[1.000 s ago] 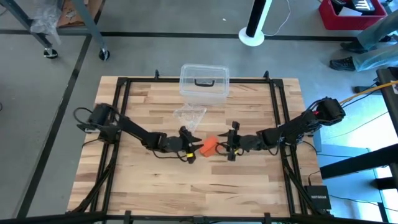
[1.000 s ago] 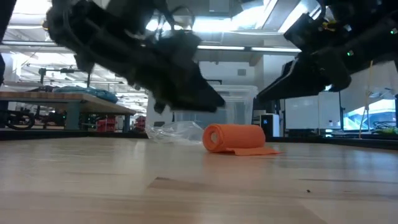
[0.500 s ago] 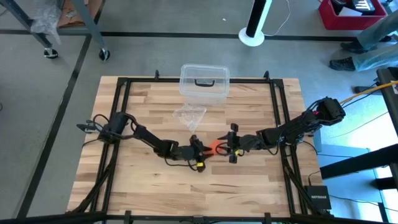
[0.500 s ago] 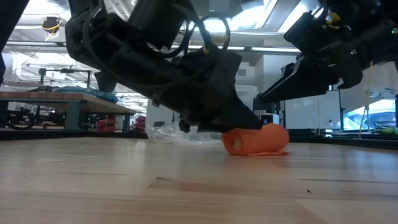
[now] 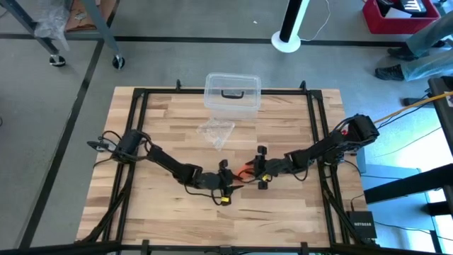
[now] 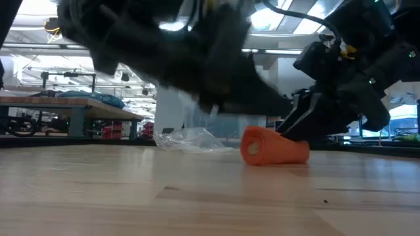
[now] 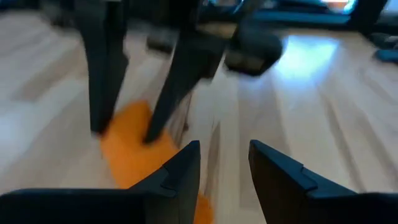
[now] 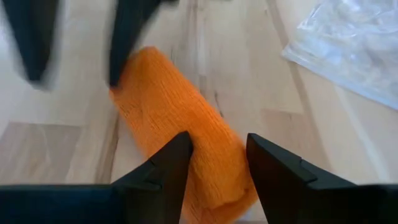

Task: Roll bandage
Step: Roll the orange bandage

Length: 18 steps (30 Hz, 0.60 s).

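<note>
Your right claw (image 5: 260,177) sits low at the middle of the wooden surface (image 5: 170,120), its fingers (image 8: 163,163) apart and straddling one end of the bandage (image 8: 180,124) without clamping it. That bandage is a tight orange roll lying on its side on the planks; in the low view it (image 6: 274,147) rests flat with the right arm's dark body pressed in just behind it. Your left claw (image 5: 228,183) comes in from the opposite side, facing the right one, with the roll between them. Its fingers (image 7: 180,171) also stand apart with a bare gap, and the orange roll (image 7: 127,149) lies just beyond them, beside the other arm's fingers. Farther back on the surface, a crumpled clear plastic bag (image 5: 216,132) lies well apart from the roll, and a clear plastic box (image 5: 232,93) with a dark handle stands at the far edge.
</note>
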### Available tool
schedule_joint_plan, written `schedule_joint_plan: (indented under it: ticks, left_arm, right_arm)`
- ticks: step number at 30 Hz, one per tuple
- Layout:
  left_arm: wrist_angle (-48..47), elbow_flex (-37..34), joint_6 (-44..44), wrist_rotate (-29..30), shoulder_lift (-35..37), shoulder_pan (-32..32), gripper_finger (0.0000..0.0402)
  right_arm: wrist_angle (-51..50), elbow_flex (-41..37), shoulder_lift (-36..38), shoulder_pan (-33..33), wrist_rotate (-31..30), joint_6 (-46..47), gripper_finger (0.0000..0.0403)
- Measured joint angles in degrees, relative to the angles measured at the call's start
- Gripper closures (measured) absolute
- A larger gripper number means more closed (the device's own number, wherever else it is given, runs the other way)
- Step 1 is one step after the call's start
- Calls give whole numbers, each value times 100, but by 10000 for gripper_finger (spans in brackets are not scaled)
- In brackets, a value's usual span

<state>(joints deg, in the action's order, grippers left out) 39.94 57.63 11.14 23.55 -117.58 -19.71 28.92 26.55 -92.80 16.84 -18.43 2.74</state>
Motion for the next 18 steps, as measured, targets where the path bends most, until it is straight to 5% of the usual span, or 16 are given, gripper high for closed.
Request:
schedule_joint_plan:
  ticks: [8,18]
  left_arm:
    - [-1294,12,-515,727,857,-33,272]
    - [-1787,2,646,635,351,208,272]
  right_arm:
    - [-167,9,-15,7,255,0,236]
    - [-1272,375,398,4,917,144,236]
